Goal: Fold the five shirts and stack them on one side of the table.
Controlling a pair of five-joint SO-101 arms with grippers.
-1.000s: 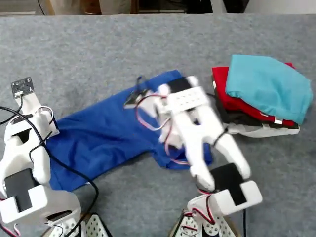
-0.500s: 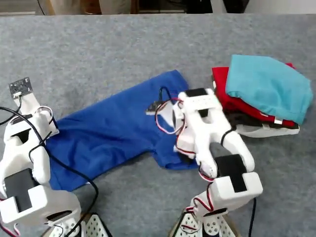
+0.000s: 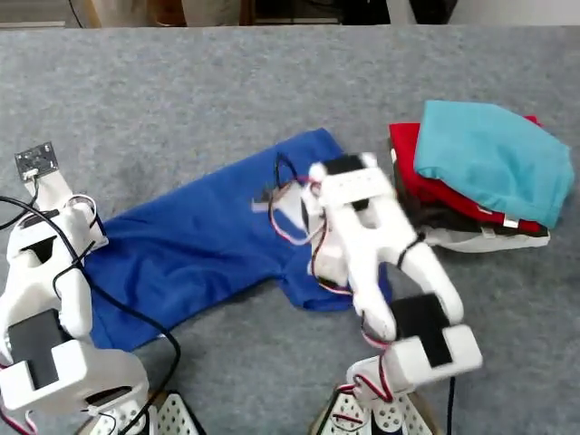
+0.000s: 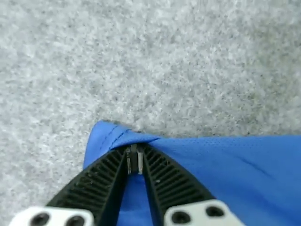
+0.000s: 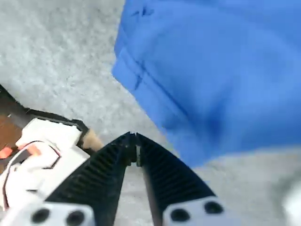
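Blue shirt (image 3: pixel 199 236) unmoved; right tool (image 5: pixel 133 149) shifted left.

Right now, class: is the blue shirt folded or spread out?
Folded: the blue shirt lies folded in half lengthwise across the table.

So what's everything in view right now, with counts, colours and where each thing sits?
blue shirt: one, blue, folded in half lengthwise across the left and middle of the table
teal shirt: one, teal, top of the stack on the right side
red shirt: one, red, directly under the teal one
dark shirt: one, dark, under the red one
white shirt: one, white, bottom of the stack
table: one, grey felt-like top, under everything
left end effector: one, black fingers, shut on the blue shirt's left edge
right end effector: one, black fingers, shut with nothing held, above the blue shirt's right part
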